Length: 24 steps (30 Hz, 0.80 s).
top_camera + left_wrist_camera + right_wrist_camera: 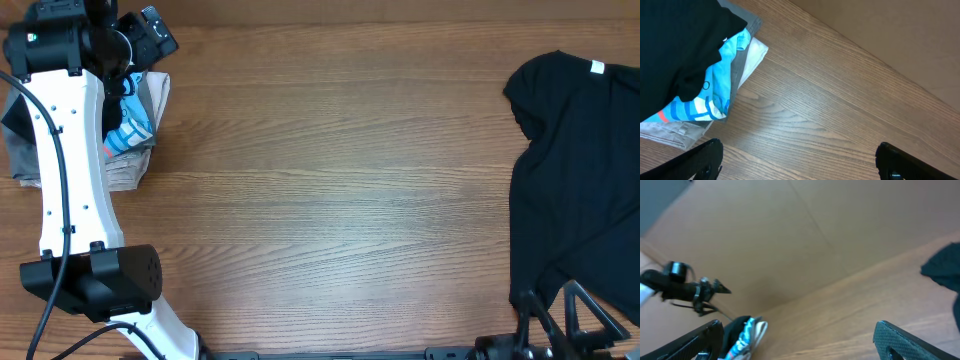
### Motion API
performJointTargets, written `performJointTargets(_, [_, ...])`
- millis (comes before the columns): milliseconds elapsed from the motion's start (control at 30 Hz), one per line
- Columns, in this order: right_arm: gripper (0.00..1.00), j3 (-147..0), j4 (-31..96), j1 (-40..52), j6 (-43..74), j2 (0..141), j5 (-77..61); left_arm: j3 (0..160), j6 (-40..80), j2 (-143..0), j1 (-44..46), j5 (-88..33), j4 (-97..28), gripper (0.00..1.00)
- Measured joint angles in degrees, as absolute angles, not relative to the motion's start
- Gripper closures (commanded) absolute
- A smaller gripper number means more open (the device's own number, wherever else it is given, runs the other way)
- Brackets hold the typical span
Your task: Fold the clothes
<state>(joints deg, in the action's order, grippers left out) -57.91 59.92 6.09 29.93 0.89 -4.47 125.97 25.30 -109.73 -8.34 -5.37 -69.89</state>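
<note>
My left gripper (800, 167): jaws apart, empty, above folded pile (135, 140) at table's (350, 200) far-left corner | my right gripper (797, 342): apart, near-right corner, beside black T-shirt (580, 170), seemingly awaiting folding.

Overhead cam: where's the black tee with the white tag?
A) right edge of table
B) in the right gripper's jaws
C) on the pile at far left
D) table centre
A: the black tee lies mostly flat along the right edge of the table, its white tag near the top.
</note>
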Motion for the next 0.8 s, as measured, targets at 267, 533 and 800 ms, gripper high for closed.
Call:
performJointTargets(267, [0.00, -49.23, 53.23, 6.09, 29.93, 0.84, -1.93, 125.97, 25.30, -109.73, -8.34, -5.37, -69.91, 0.00])
performJointTargets(533, [0.00, -36.18, 30.98, 6.09, 29.98, 0.73, 0.45, 125.97, 25.30, -109.73, -8.34, -5.37, -69.91, 0.00])
performJointTargets(800, [0.00, -19.90, 4.43, 6.09, 29.95, 0.67, 0.91, 125.97, 25.30, -109.73, -8.34, -5.37, -69.91, 0.00])
